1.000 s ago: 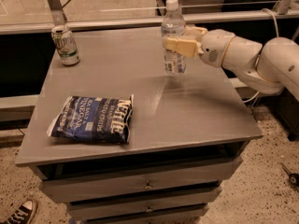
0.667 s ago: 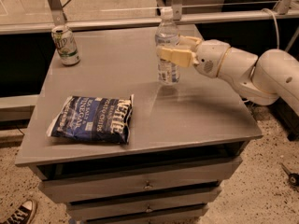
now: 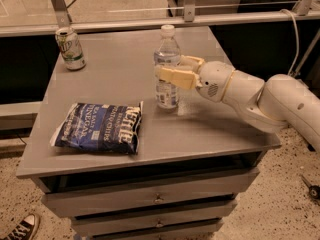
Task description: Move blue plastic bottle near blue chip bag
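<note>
Clamped on the middle of the slim clear plastic water bottle (image 3: 167, 91), the jaws of the tan two-finger gripper (image 3: 169, 70) stood a bottle's width apart, one finger across the near face and the other behind the far side. The bottle, white-capped and upright, was just in front of the middle of the grey table (image 3: 115, 69), right of centre. Whether its base rested on the top or hung just above it could not be told. The white arm (image 3: 260, 96) extended from the right, roughly level.

The flat, crinkly dark blue chip bag (image 3: 100, 129) lay near the front left edge, apart from the bottle, with bare table between them. By that layout the grasp looked made and the carry not yet finished. The green-and-white soda can (image 3: 70, 48) stood at the far left corner, well off the likely path.

Several things could go wrong. The grip sat on a thin, smooth wall, so a brisk move might let the bottle slip or pivot between the fingers. Carried too low, its base could drag on the table and tilt. Set down on the bag's pale sealed end, it would have uneven footing, and a tall, narrow bottle would likely topple and roll. A low finger might also push the bag toward the front edge.
</note>
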